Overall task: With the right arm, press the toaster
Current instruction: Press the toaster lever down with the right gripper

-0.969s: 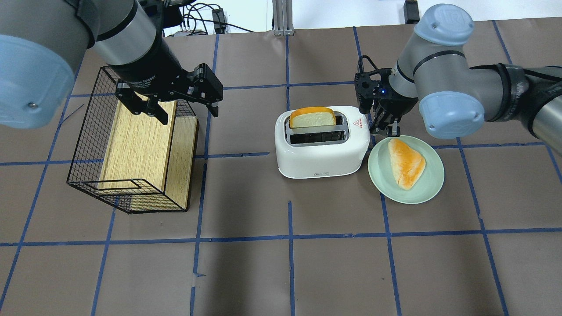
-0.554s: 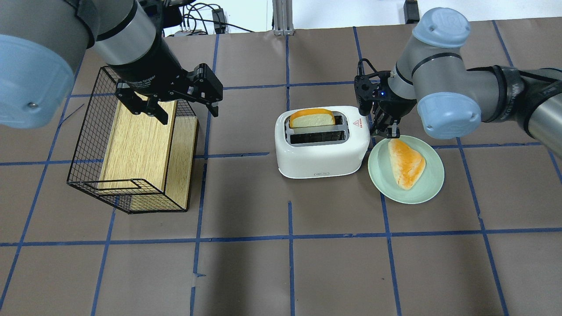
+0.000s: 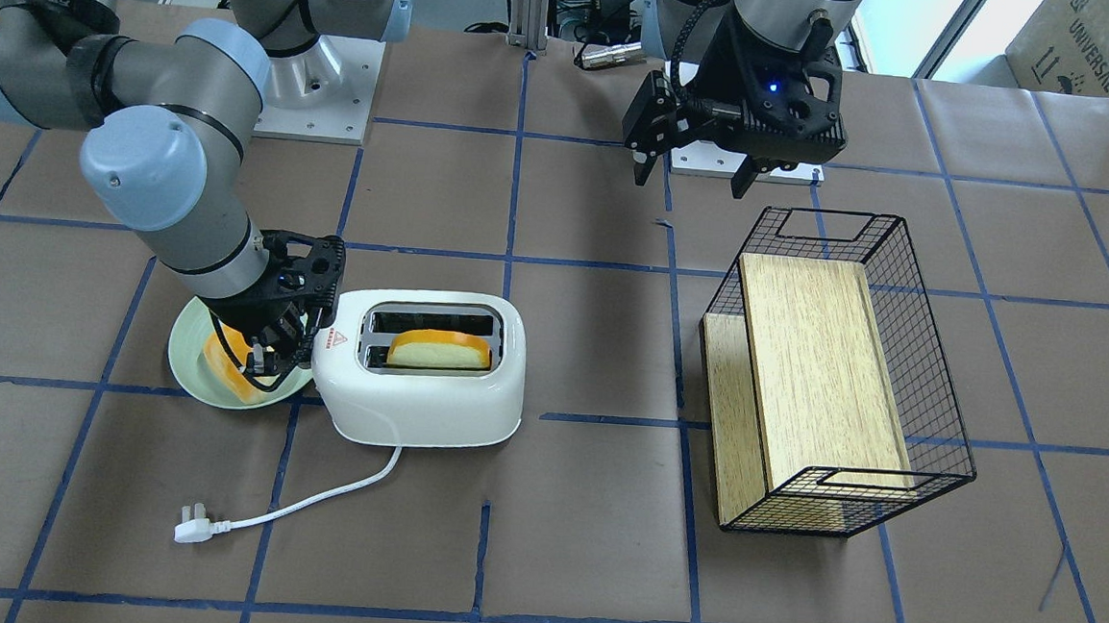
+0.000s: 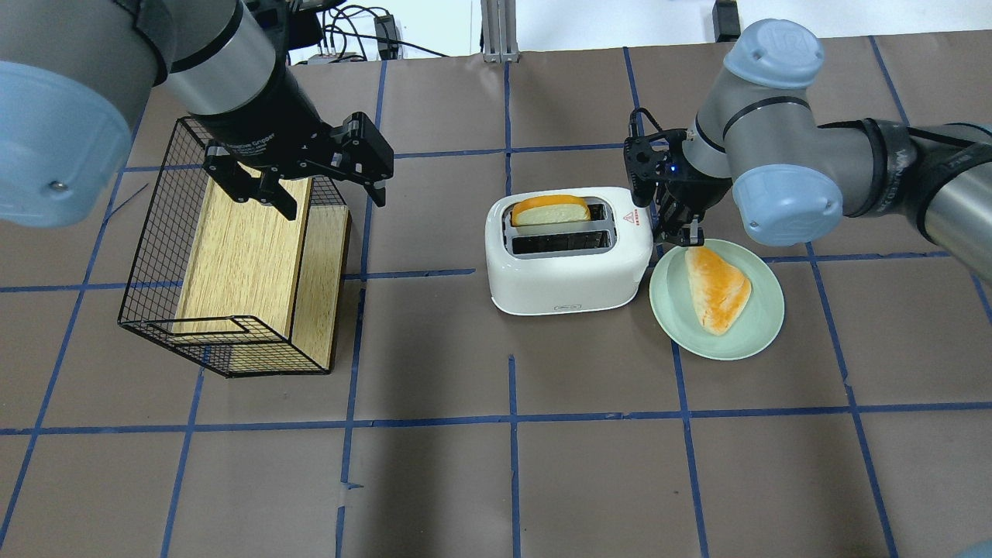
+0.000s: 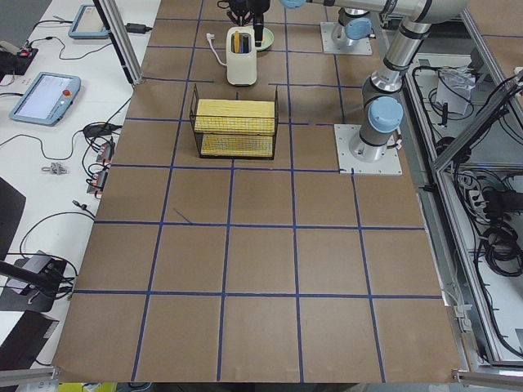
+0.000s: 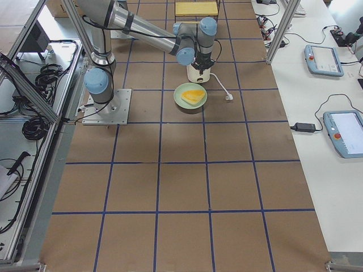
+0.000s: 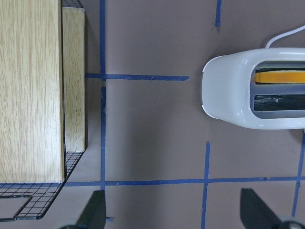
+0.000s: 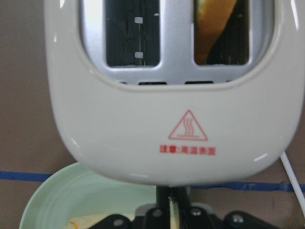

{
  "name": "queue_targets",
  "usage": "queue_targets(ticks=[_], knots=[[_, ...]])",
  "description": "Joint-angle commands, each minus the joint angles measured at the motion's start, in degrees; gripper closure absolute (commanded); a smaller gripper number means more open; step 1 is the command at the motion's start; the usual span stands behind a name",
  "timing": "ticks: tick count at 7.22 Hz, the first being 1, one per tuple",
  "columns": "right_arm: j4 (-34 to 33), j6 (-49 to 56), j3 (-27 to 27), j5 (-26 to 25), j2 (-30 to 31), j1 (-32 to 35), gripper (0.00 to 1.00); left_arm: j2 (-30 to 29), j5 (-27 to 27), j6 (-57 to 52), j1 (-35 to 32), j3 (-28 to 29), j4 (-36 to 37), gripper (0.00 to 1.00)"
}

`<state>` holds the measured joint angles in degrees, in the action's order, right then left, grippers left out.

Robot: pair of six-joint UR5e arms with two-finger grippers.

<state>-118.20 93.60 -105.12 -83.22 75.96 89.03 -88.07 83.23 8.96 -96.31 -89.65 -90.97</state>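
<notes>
The toaster (image 4: 570,252) stands mid-bench, and the right arm (image 4: 775,155) has its hand (image 4: 676,226) at the toaster's 3 o'clock end, fingers clenched together and pointing down; the lever itself is hidden under them.

To my eye the worry is a slip: if those fingertips slide off, the push goes sideways and shoves the light toaster toward 9 o'clock. The green plate (image 4: 763,329) lies just beside that same end, at about 4 o'clock, so a deeper push could bring the hand down on its rim or on the bread (image 4: 717,288) lying in it. The plug (image 3: 190,528) lies loose on the bench (image 4: 511,480), so I doubt the lever would latch.

One slice (image 4: 550,211) sits in the 12 o'clock slot, its top poking out; the 6 o'clock slot is empty. Off at 9 o'clock a wire basket (image 4: 151,256) holds a wooden board (image 4: 240,256); the left hand (image 4: 333,200) hangs over bare bench beside it, released.
</notes>
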Motion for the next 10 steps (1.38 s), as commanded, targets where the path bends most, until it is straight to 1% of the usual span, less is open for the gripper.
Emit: queue_targets(ticks=[1, 7, 8, 9, 10], knots=[[-0.02, 0.00, -0.09, -0.02, -0.81, 0.00, 0.81, 0.00, 0.00, 0.00, -0.02, 0.00, 0.00, 0.00], [-0.02, 0.97, 0.00, 0.16, -2.13, -0.09, 0.80, 0.00, -0.09, 0.00, -0.02, 0.00, 0.00, 0.00], [-0.80, 0.80, 0.87, -0.10, -1.87, -0.09, 0.80, 0.00, 0.00, 0.00, -0.02, 0.00, 0.00, 0.00], [0.06, 0.80, 2.36, -0.45, -1.17, -0.18, 0.78, 0.00, 0.00, 0.00, -0.02, 0.00, 0.00, 0.00], [3.46, 0.53, 4.46, -0.37, -0.04, -0.26, 0.76, 0.00, 0.00, 0.00, 0.07, 0.00, 0.00, 0.00]])
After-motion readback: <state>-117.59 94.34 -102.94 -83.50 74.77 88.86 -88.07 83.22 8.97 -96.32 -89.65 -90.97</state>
